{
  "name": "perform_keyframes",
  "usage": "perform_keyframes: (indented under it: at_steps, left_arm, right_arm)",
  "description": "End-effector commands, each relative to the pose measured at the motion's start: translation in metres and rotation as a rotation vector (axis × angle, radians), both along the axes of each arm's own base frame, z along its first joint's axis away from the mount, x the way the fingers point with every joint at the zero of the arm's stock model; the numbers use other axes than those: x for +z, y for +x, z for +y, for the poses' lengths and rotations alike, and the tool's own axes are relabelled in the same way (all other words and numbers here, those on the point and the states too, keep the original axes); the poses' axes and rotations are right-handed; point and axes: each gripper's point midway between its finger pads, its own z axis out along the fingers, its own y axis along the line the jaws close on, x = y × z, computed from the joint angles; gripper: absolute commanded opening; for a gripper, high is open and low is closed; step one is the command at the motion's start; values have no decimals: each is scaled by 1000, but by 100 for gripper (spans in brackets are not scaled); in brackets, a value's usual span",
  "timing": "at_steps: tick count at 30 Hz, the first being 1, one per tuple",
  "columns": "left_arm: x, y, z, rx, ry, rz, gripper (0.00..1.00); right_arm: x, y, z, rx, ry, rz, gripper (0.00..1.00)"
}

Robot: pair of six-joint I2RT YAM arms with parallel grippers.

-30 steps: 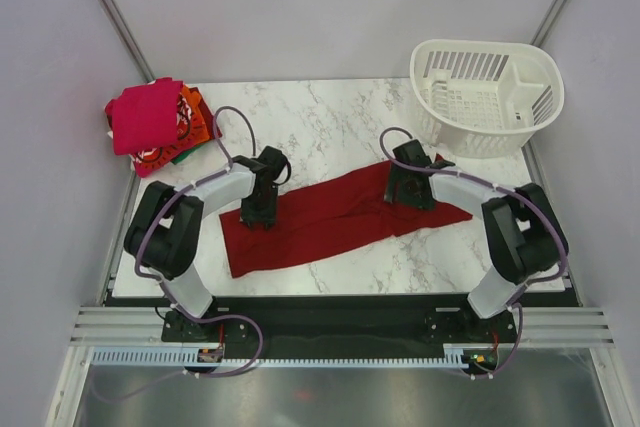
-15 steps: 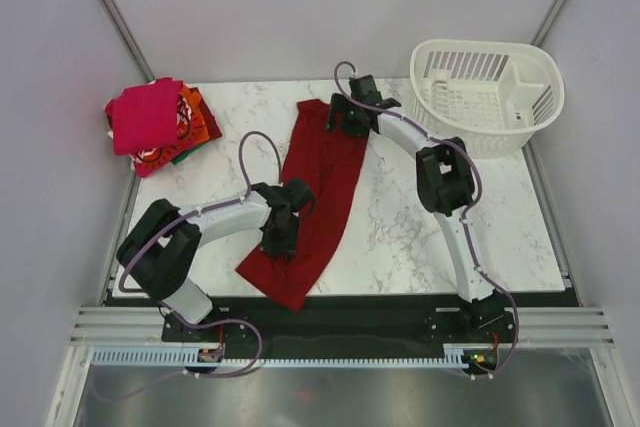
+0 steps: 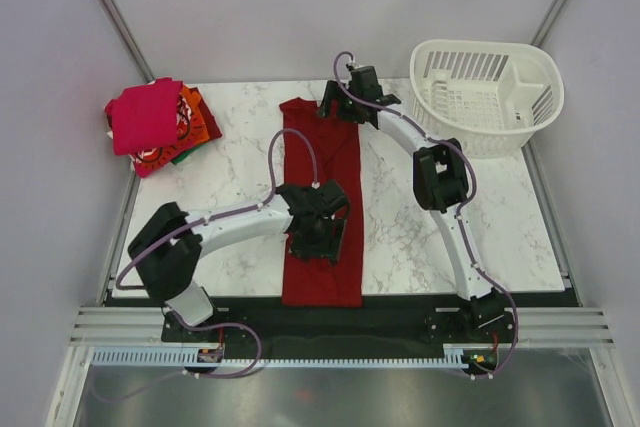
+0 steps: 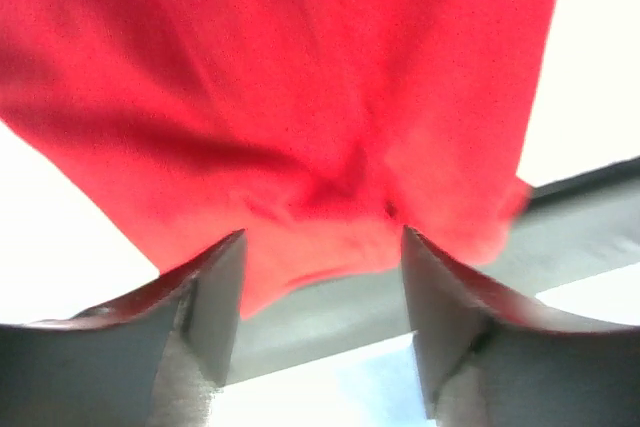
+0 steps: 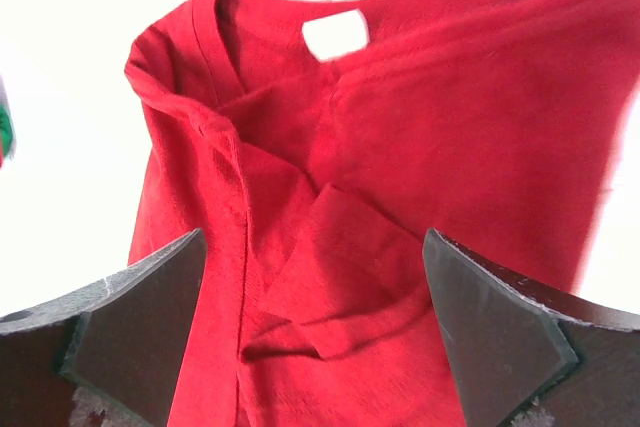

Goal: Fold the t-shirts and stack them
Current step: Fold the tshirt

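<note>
The dark red t-shirt (image 3: 335, 162) lay flat on the marble table (image 3: 420, 237), its long axis running 12 to 6 o'clock and its collar (image 5: 212, 27) at 12. The right gripper (image 5: 310, 247) hovered over the collar, jaws wide, holding nothing. The left gripper (image 4: 322, 247), nearer the 6 o'clock end, stood parted with the cloth unclamped. Folded t-shirts (image 3: 150, 117) sat at 10 o'clock. The white slotted basket (image 3: 480, 44) at 2 o'clock showed no garment.

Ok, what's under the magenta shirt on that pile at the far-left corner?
Peeking out beneath the magenta shirt: the edge of an orange shirt, a red shirt with white print, and a green sliver. The magenta shirt covers the rest, so their folds and count stay hidden.
</note>
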Motion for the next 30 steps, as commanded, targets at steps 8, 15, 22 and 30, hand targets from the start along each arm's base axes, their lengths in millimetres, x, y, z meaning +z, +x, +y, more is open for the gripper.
perform_keyframes:
  at_steps: [8, 15, 22, 30]
  left_arm:
    - [133, 5, 18, 143, -244, -284, 100]
    - [87, -7, 66, 289, -181, -319, 86]
    - [43, -21, 95, 402, -136, -295, 75]
    - [15, -37, 95, 444, -209, -235, 64]
  right_arm:
    - [127, -27, -38, -3, 9, -178, 98]
    - [155, -154, -80, -18, 19, -111, 98]
    - [84, -349, -89, 100, 83, 121, 93]
    - [8, -481, -94, 105, 140, 353, 64]
